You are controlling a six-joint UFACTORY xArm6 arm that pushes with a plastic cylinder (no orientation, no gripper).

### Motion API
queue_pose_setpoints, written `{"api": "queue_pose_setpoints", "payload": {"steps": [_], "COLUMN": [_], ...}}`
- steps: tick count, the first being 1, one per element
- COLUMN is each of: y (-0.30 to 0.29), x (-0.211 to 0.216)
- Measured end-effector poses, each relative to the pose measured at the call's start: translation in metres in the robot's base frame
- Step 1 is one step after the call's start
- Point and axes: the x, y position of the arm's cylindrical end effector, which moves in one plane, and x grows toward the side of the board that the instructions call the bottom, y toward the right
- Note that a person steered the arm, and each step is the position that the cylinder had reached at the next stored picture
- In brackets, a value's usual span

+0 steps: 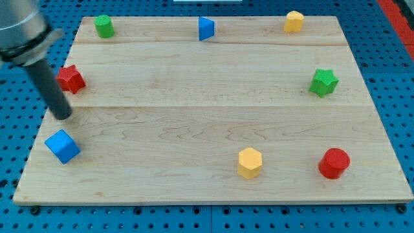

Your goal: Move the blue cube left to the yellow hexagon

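Observation:
The blue cube [63,145] sits near the view's bottom left corner of the wooden board. The yellow hexagon [250,162] lies far to its right, near the bottom edge. My tip [63,116] rests on the board just above the blue cube, a small gap apart, and below the red star [70,78]. The dark rod slants up to the view's top left corner.
A green cylinder [103,26] is at top left, a blue triangle [206,28] at top centre, a yellow block [294,21] at top right. A green star [323,82] is at the right, a red cylinder [334,162] at bottom right. The board [194,97] lies on a blue pegboard.

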Motion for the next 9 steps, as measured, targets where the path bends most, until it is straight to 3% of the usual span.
{"api": "queue_pose_setpoints", "payload": {"steps": [1,2,3,4,6,8,9], "y": [-0.022,0.054,0.085,-0.004,0.092,0.127,0.167], "x": [0.021,0.063,0.078,0.096,0.108,0.132,0.121]}}
